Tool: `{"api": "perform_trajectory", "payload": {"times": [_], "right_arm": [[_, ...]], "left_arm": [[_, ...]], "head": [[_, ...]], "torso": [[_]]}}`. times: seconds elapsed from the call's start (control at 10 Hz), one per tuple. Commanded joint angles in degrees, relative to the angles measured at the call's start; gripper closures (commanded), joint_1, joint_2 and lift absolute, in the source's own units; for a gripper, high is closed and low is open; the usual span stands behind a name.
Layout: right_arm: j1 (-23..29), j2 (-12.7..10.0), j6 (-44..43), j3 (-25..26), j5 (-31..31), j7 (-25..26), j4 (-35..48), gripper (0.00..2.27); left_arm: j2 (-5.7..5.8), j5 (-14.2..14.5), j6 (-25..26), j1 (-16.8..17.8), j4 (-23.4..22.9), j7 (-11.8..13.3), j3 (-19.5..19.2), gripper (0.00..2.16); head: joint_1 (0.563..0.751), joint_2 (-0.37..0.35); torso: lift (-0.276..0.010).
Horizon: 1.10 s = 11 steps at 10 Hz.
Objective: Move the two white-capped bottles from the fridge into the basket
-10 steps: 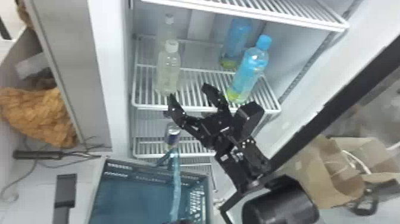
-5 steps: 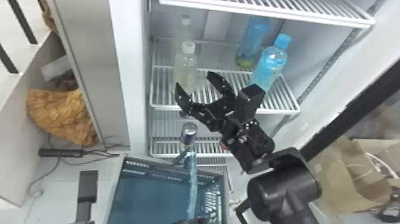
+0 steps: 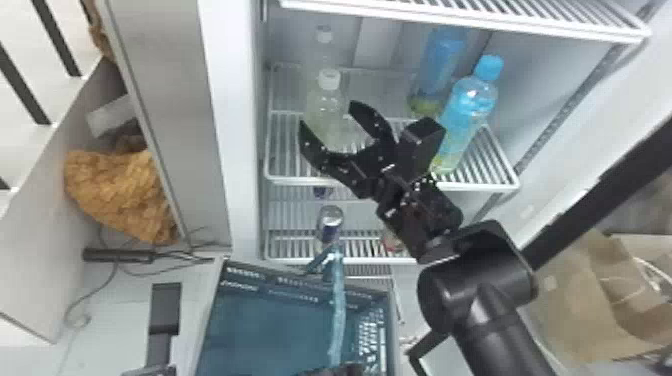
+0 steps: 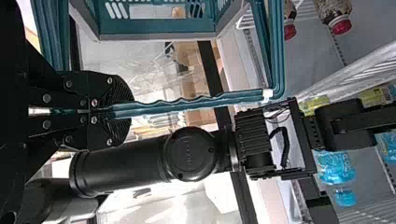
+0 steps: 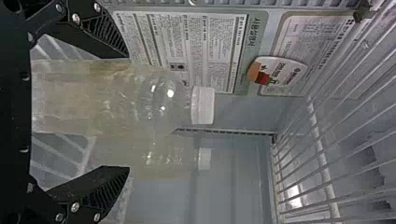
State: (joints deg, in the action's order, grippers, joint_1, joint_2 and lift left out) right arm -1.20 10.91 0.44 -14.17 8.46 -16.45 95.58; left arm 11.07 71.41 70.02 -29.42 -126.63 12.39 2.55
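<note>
While my left gripper [image 3: 334, 370] is closed on the handle [image 3: 338, 310] of the teal basket [image 3: 300, 287], my right gripper [image 3: 327, 117] is open, its spread fingers on either side of the front white-capped bottle [image 3: 327, 100] in my right wrist view. Both it and the rear white-capped bottle [image 3: 322, 52], pale-looking inside, stand upright on a fridge shelf [image 3: 295, 179] alongside two blue-capped bottles [image 3: 472, 100].

two white-capped bottles [image 3: 326, 107], two blue bottles [image 3: 471, 102], one basket [image 3: 280, 282]
</note>
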Motion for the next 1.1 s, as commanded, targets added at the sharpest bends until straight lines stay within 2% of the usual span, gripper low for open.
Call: {"api": "perform_trajectory", "payload": {"times": [0.0,0.1,0.2,0.7,0.8,1.0], "right_arm": [[-0.91,-0.02,-0.02,-0.45,0.34,-0.07,-0.59,0.30],[-1.05,-0.02,-0.02,-0.80,0.80,-0.07,-0.59,0.64],[-1.05,-0.02,-0.02,-1.03,1.25,-0.07,-0.59,0.89],[0.07,0.16,-1.14,-0.45,2.05,-0.07,1.38,0.92],[1.20,0.34,-1.14,0.00,2.28,-0.07,3.35,0.92],[5.98,0.86,3.50,2.40,2.05,0.02,12.49,0.92]], "left_arm": [[0.00,0.00,-0.13,0.03,0.00,0.00,-0.04,1.19],[0.00,0.00,-0.13,0.03,0.00,0.00,-0.04,1.19],[0.00,0.11,-0.13,0.03,0.00,0.00,-0.04,1.19],[0.09,0.11,-0.13,0.03,0.00,0.00,-0.04,1.19],[0.09,0.11,-0.13,0.03,0.00,0.00,-0.04,1.19],[0.09,0.11,-0.13,0.03,0.00,0.00,-0.15,1.19]], "head": [[0.695,-0.170],[0.695,-0.166],[0.695,-0.161],[0.695,-0.158],[0.695,-0.158],[0.695,-0.164]], "torso": [[0.000],[0.000],[0.000],[0.000],[0.000],[0.000]]}}
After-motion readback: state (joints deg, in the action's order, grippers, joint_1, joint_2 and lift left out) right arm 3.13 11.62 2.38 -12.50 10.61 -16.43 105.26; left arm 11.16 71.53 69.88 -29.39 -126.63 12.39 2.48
